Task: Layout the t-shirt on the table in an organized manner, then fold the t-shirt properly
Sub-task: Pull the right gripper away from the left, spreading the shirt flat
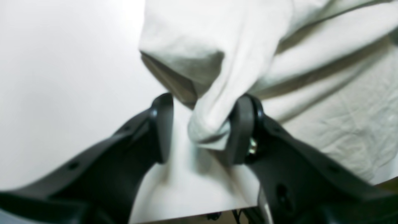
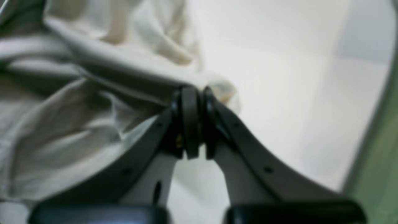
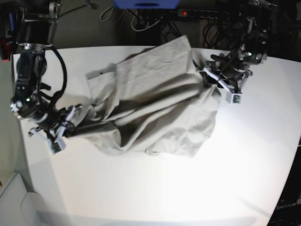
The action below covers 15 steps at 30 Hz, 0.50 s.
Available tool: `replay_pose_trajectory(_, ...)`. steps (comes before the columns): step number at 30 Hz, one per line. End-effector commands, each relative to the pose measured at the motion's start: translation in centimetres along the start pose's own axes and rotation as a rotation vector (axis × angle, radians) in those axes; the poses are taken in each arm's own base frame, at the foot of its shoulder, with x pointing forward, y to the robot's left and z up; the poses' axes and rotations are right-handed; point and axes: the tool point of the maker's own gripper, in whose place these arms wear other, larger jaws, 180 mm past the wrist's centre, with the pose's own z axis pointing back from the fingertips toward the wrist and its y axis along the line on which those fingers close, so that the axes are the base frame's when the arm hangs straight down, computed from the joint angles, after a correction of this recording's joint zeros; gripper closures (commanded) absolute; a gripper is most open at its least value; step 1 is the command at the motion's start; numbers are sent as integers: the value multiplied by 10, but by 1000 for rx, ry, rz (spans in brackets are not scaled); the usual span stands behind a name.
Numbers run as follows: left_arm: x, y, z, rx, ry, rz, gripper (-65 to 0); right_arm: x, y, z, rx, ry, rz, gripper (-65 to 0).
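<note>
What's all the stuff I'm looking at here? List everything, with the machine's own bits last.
t-shirt: one, light grey-beige, crumpled across the middle of the table.
table: one, white, under everything.
power strip: one, dark with a red light, behind the table among cables.
left pincer: one, black, at the shirt's edge, jaws apart with a fold of cloth between them.
right pincer: one, black, at the shirt's opposite edge, shut on the cloth.
</note>
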Motion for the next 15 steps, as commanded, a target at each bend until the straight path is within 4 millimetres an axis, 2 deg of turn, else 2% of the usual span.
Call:
replay_pose_trajectory(1, 12, 0, 2, -3, -36, -10, -266, 33, -19, 8, -44, -90, 11, 0)
replay_pose_trajectory(4, 15, -2, 3, -6, -44, -13, -266, 65, -42, 16, -93, -156, 21, 0)
replay_pose_trajectory(8, 15, -3, 4, -11, -45, -9, -266, 106, -58, 21, -121, -233, 33, 0)
replay_pose_trajectory(11, 14, -3, 4, -13, -42, -7, -266, 122, -72, 15, -123, -245, 5, 0)
replay_pose_trajectory(15, 11, -4, 4, -14, -37, -4, -266, 128, -89, -4, -98, -215, -64, 0)
